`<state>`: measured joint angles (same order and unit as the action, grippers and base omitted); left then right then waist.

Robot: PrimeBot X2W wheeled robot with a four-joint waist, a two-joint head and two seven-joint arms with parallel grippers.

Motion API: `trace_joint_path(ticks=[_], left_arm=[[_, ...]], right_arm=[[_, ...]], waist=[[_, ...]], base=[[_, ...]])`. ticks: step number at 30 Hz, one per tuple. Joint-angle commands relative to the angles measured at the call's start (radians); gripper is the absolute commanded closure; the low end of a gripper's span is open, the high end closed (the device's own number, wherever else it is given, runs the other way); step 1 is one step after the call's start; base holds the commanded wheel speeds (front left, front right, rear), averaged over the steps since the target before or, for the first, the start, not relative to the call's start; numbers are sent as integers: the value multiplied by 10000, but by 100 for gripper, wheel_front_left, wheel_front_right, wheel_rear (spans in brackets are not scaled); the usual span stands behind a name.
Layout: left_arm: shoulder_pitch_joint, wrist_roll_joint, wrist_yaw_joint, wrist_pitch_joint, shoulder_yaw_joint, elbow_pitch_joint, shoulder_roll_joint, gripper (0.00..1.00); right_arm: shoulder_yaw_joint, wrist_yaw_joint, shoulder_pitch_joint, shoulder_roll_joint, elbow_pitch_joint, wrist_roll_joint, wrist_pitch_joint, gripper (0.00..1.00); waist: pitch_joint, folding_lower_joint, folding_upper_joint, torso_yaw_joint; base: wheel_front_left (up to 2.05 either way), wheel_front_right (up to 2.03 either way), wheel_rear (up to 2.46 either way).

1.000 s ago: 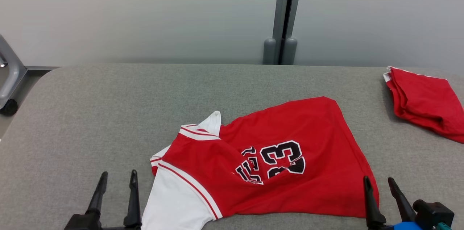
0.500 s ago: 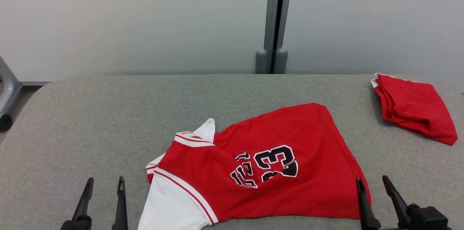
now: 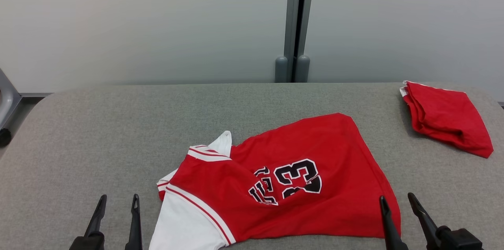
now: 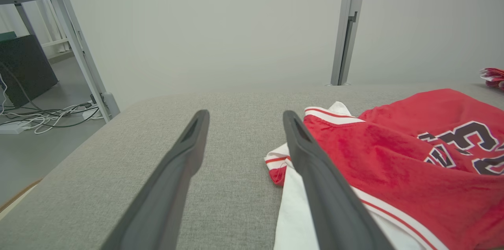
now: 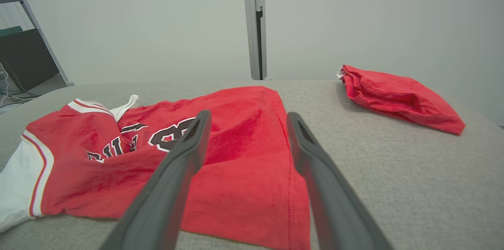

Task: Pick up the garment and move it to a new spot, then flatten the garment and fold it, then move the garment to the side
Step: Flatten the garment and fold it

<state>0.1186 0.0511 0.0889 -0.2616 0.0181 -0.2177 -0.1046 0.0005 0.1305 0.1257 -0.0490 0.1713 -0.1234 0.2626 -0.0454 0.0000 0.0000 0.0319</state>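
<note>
A red jersey with white sleeves and black number print, the garment [image 3: 299, 171], lies crumpled on the grey padded table [image 3: 118, 124], near the front middle. It also appears in the left wrist view [image 4: 393, 155] and the right wrist view [image 5: 236, 151]. My left gripper [image 3: 118, 200] stands open at the lower left, just left of the white sleeve, holding nothing. My right gripper [image 3: 395, 199] stands open at the lower right, over the garment's right hem corner, also with nothing in it.
A second red cloth [image 3: 445, 116], bunched up, lies at the table's far right [image 5: 397, 96]. A grey wall with a vertical post [image 3: 295, 25] stands behind the table. A metal frame leg and floor cables [image 4: 47, 116] are off the left side.
The head camera has tilted and shifted, so the whole scene slid left and down. Both grippers stay open and low in the picture; the garment lies the same.
</note>
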Motion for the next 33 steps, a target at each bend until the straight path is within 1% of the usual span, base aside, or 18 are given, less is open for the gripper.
trace_joint_path(ticks=[1,12,15,21,24,33], left_arm=[[-120,-55,52,-44,27,-38,-2,0],[-43,-73,112,-43,81,-227,84,0],[24,7,205,-44,-151,-761,124,0],[-12,207,339,-40,-559,-2310,120,0],[-85,286,376,-35,-660,-2985,99,0],[-679,538,419,-37,-874,-4383,-11,0]], right_arm=[[-5,7,51,-32,-6,-70,30,0],[-79,7,76,-33,311,-23,30,0],[-330,7,-13,-33,815,105,30,0],[-683,5,-503,-132,2166,341,30,0],[-673,5,-732,-145,2769,349,30,0],[-451,7,-1524,-263,4557,11,30,0]], waist=[[-5,0,0,-10],[15,0,0,-39],[41,0,0,-55],[188,0,0,-128],[278,0,0,-154],[596,0,0,-139]], base=[[0,0,0],[0,0,0],[0,0,0],[0,0,0],[0,0,0],[0,0,0]])
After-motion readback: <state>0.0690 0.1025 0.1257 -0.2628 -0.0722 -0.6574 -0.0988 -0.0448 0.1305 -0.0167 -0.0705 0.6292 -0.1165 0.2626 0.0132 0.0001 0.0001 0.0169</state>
